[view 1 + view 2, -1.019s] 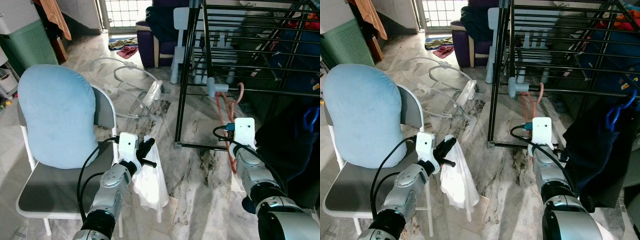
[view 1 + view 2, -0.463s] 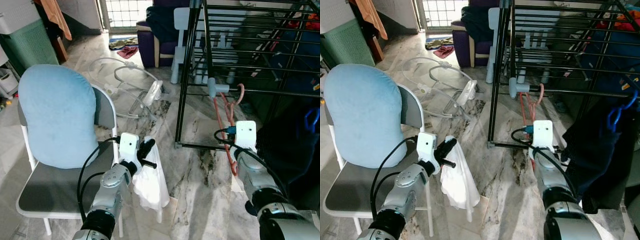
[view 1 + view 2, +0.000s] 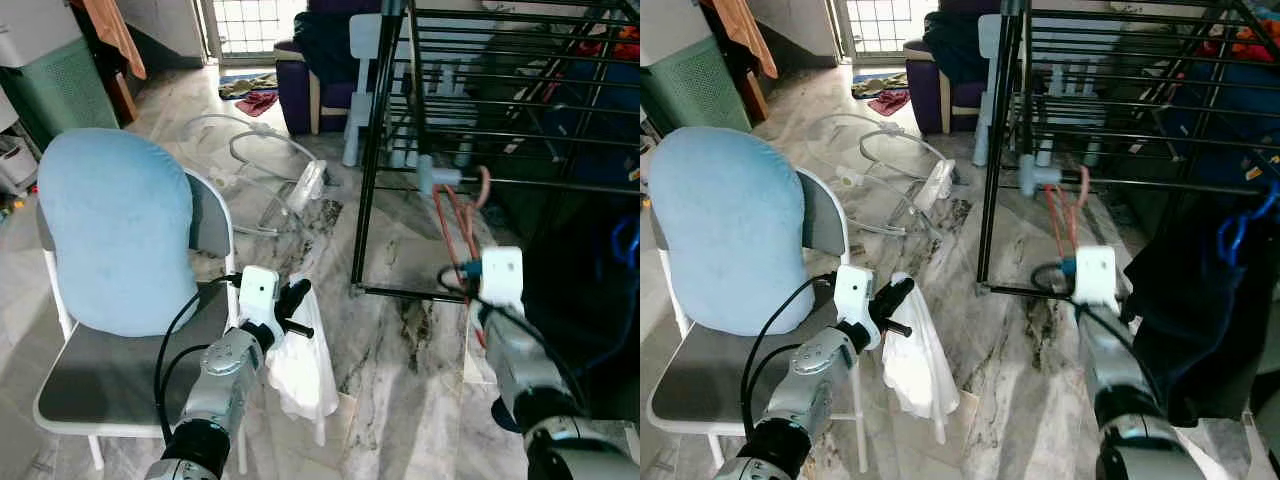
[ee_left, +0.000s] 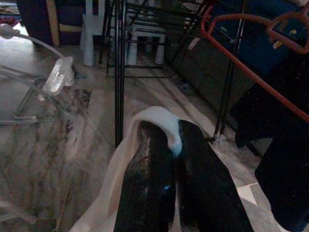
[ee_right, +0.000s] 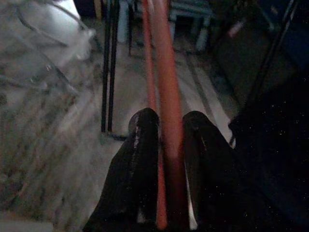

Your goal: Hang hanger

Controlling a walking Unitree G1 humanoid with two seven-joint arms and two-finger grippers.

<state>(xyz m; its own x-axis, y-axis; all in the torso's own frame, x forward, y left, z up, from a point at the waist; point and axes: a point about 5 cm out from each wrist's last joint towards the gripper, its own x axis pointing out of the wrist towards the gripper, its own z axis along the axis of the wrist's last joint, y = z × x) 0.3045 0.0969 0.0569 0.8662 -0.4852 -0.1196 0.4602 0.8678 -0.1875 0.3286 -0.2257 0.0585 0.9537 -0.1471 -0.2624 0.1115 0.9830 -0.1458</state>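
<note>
Right gripper point(image 5: 164, 128) clenched on orange hanger point(image 3: 455, 215), grip seen in wrist view; arm shifted rightward. Left gripper point(image 4: 166, 140) clamps white cloth point(image 3: 300, 360), unchanged.

The left arm point(image 3: 215, 385) reached forward and up from the lower left, its wrist bent slightly inward. The left gripper point(image 4: 175, 140) was pinched tight, both black fingers point(image 4: 147, 183) lying side by side with a fold of cloth point(image 4: 161, 121) caught at their tips. The right arm point(image 3: 520, 370) stretched forward on the right. The right gripper point(image 5: 166, 121) was clamped on the hanger point(image 5: 164, 72), one finger point(image 5: 140, 159) on each side.
</note>
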